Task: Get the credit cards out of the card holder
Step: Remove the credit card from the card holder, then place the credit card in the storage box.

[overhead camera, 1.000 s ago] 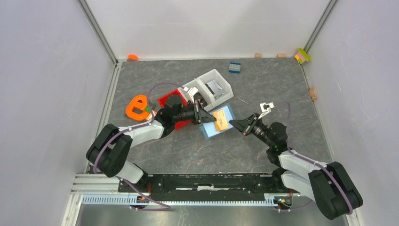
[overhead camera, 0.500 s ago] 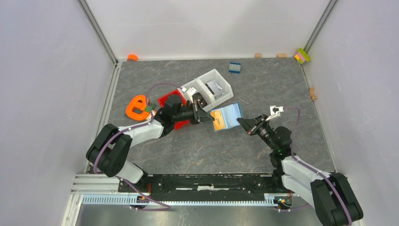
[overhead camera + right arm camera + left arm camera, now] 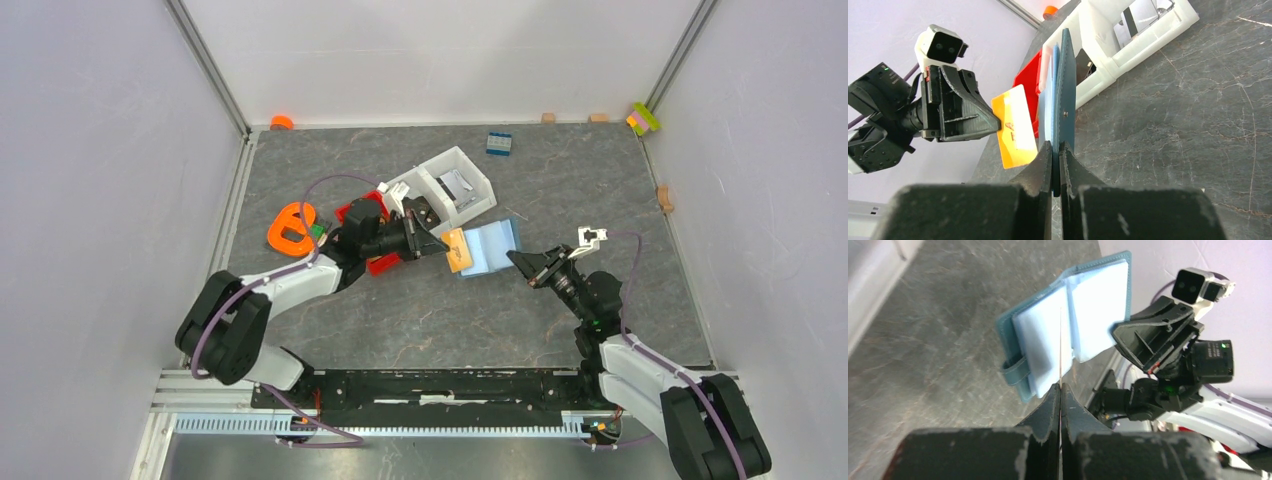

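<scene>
Card holder [image 3: 492, 246] being held open and roughly flat.
Right tool [image 3: 517, 259] is gripping its edge, pale inside facing up; left tool [image 3: 443, 249] is pinching an orange credit card [image 3: 458, 250] beside it.

Tight behind left hand [image 3: 446, 250]: white bin [image 3: 478, 172] and red box [image 3: 352, 211] just at its back, orange thing [image 3: 290, 228] further left. Between it and right hand [image 3: 514, 259], only holder [image 3: 492, 247] and card [image 3: 457, 249]. Loads of bare table [image 3: 440, 310] up front and right.
</scene>
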`<state>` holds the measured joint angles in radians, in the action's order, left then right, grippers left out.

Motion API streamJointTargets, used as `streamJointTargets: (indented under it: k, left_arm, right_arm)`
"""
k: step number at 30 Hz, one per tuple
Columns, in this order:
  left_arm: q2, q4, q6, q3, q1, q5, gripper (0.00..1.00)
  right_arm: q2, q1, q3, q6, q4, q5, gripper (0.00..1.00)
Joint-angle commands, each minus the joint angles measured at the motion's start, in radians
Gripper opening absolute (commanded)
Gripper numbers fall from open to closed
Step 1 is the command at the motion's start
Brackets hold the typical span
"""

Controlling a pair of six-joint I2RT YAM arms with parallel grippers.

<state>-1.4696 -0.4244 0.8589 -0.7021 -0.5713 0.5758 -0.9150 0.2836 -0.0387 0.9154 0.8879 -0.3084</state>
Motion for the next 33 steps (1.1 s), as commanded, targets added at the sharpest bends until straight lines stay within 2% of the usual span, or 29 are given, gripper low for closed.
streamJointTargets:
  k: [1, 5, 16, 22, 33]
  left_arm:
    - [0.111, 0.154, -0.129, -0.026, 0.011, -0.187, 0.02]
    - [0.205, 0.257, -0.219, -0.015, 0.016, -0.410, 0.02]
    - [0.416, 0.297, -0.202, 0.097, 0.042, -0.887, 0.02]
    - [0.333, 0.318, -0.218, 0.061, 0.086, -0.887, 0.02]
    - [0.148, 0.326, -0.275, -0.024, 0.196, -0.727, 0.02]
  right_arm:
    - [0.022, -0.007, 0.003, 0.000, 0.026, 0.021, 0.00]
    - [0.021, -0.008, -0.001, -0.003, 0.025, 0.017, 0.00]
    - [0.038, -0.008, -0.006, -0.015, 0.007, 0.018, 0.00]
    - [0.046, -0.008, -0.012, -0.025, -0.004, 0.018, 0.00]
    - [0.034, -0.007, -0.012, -0.027, -0.007, 0.019, 0.00]
